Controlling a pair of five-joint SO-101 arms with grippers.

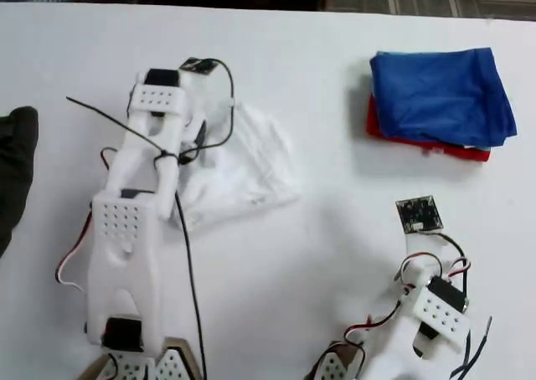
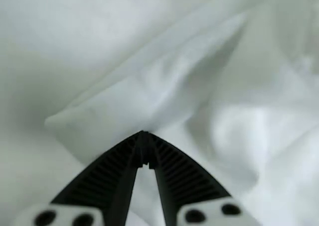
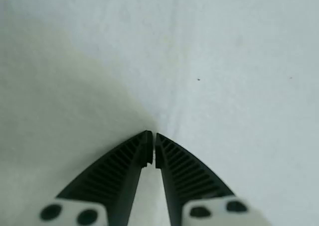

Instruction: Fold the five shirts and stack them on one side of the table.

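Left gripper (image 2: 144,136), jaws closed, tips against a fold of the white shirt (image 1: 251,166), arm stretched over it. Right gripper (image 3: 152,136), closed, over bare table (image 3: 224,47). Folded blue shirt (image 1: 440,91) lies atop red shirt (image 1: 435,148), well apart.

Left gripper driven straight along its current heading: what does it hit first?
The white shirt: a raised fold sits directly ahead of the left gripper, possibly touching it; depth is unclear.

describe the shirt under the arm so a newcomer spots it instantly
On the white table, find the left arm stretched over its left half. The white shirt lies crumpled beneath the arm's far end. Unlike the folded blue shirt stacked on the red shirt, or the dark garment, it is white and unfolded.
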